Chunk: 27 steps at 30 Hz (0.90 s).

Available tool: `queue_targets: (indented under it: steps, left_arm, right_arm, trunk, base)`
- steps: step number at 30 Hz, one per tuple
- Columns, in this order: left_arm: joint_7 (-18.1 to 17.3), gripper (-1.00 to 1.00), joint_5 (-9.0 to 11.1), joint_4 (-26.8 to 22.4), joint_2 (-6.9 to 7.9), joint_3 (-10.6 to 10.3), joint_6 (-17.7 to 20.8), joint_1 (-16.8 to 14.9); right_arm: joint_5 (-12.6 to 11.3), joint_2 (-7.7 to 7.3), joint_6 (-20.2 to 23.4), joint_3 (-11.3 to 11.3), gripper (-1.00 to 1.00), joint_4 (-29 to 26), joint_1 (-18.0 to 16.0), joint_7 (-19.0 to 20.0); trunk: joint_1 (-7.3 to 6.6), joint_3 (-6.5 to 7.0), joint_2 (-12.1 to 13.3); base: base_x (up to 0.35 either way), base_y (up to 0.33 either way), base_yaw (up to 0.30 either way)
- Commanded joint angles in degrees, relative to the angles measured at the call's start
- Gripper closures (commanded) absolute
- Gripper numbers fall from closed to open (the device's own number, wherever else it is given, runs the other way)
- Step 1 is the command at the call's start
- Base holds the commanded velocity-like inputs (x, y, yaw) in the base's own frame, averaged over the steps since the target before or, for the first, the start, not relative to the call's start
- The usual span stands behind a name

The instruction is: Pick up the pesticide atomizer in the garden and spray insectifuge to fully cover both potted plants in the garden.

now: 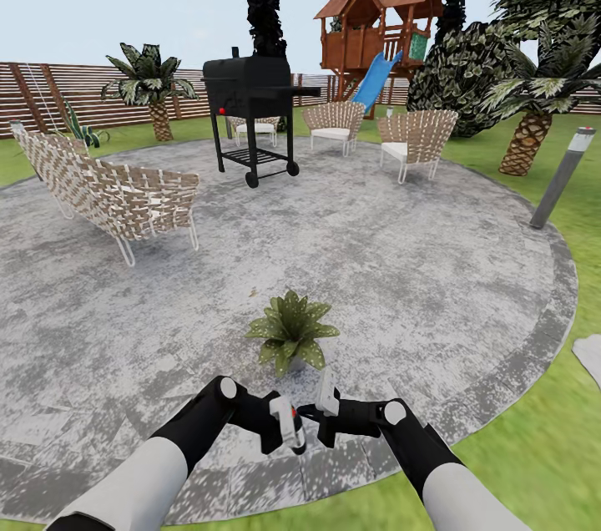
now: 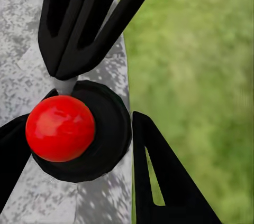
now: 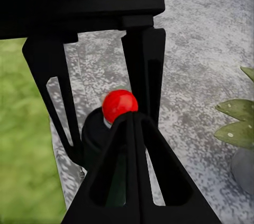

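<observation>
Holding the pesticide atomizer [image 1: 292,424] in the left gripper, low and near, just short of the potted plant [image 1: 291,331].

The left gripper [image 1: 282,422] looked clamped on the bottle's body, its black fingers [image 2: 153,182] flanking the dark round top with the red button [image 2: 60,128]; the right gripper [image 1: 324,412] stood touching it from the right, fingers [image 3: 136,145] shut together with their tips at the red button [image 3: 119,104], though whether they pressed it I could not tell. The bottle seemed light, rigid and smooth, likely to twist in a loose hold, so I judged the straight body the place to grip, leaving the head free to be pressed. Whitish specks of insectifuge [image 3: 230,134] dotted the leaves, and beyond lay the round paved patio [image 1: 467,280], a black grill [image 1: 250,109] and woven chairs [image 1: 108,193].
</observation>
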Motion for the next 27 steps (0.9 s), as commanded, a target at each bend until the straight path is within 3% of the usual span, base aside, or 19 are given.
queue_targets:
  steps: [1,10,15,20,27]
  left_arm:
    - [-0.2,1.0,-0.2,-0.1,-0.01,0.0,-0.2,0.0]
    - [-0.1,1.0,-0.2,0.4,0.06,0.0,-0.3,0.0]
    - [0.0,1.0,-0.8,0.8,0.97,-0.3,-0.1,0.0]
    - [0.0,1.0,-2.5,0.8,4.96,-0.3,0.0,0.1]
    - [0.0,1.0,-2.9,0.8,10.71,-0.4,0.0,0.6]
  right_arm:
    - [0.3,0.01,-0.2,0.0,1.0,-0.1,0.0,0.1]
    - [0.3,0.01,-0.2,0.0,1.0,-0.1,0.0,0.1]
    - [0.3,0.01,-0.2,0.0,1.0,-0.1,0.0,0.1]
    - [0.3,0.01,-0.2,0.0,1.0,-0.1,0.0,0.1]
    - [0.4,0.01,-0.2,0.0,1.0,-0.1,0.0,0.1]
  trunk:
    - [-0.01,-0.05,0.0]
    - [-0.01,-0.05,0.0]
    - [-0.01,-0.05,0.0]
    - [-0.01,-0.05,0.0]
    - [-0.01,-0.05,0.0]
  base:
    - [0.0,0.0,0.0]
    - [0.0,0.0,0.0]
    - [0.0,0.0,0.0]
    - [0.0,0.0,0.0]
    - [0.0,0.0,0.0]
